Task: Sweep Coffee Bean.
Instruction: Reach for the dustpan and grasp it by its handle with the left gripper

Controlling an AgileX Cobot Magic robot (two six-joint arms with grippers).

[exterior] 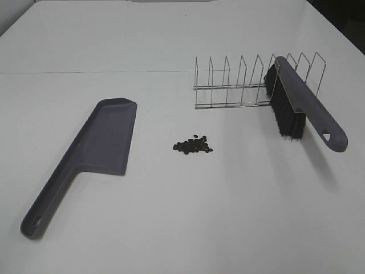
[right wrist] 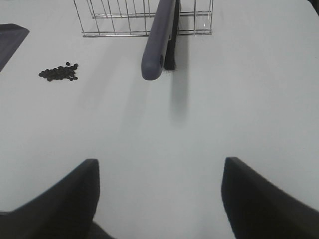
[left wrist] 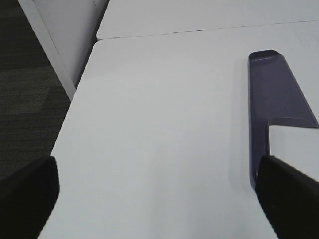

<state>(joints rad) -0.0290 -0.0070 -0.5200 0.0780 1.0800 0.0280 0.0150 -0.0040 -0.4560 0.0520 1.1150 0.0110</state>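
A small heap of dark coffee beans (exterior: 193,145) lies on the white table, mid-table; it also shows in the right wrist view (right wrist: 59,72). A purple-grey dustpan (exterior: 94,151) lies flat to their left, handle toward the front; its pan shows in the left wrist view (left wrist: 277,102). A purple-grey brush (exterior: 299,105) with black bristles leans in a wire rack (exterior: 251,80) at the back right; its handle shows in the right wrist view (right wrist: 157,42). My left gripper (left wrist: 159,199) and right gripper (right wrist: 159,199) are open and empty, apart from everything. Neither gripper shows in the exterior view.
The table's left edge (left wrist: 75,107) drops to dark floor (left wrist: 25,99) close to the left gripper. A seam between two tabletops (exterior: 91,72) runs across the back.
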